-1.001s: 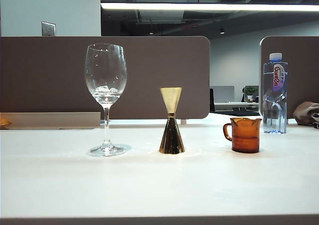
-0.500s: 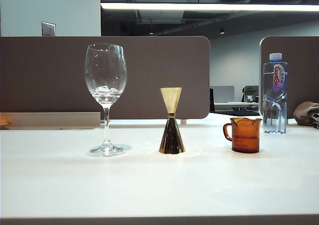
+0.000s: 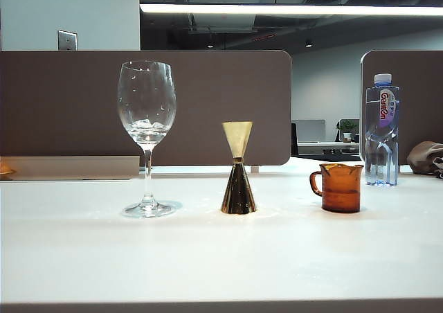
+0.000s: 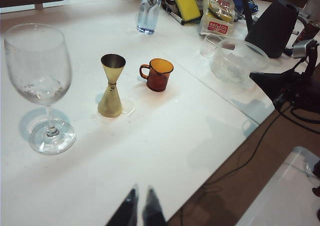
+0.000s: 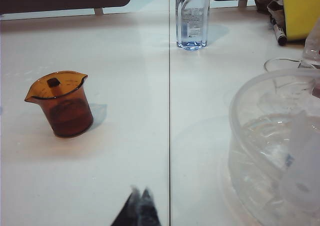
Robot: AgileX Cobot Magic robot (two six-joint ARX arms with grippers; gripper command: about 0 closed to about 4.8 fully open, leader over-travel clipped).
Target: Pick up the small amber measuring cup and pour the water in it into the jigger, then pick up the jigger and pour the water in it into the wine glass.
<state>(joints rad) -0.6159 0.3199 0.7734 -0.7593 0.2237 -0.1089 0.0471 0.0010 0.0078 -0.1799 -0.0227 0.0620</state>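
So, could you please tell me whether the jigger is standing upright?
Upright: the jigger stands on its wider cone on the table, untouched.
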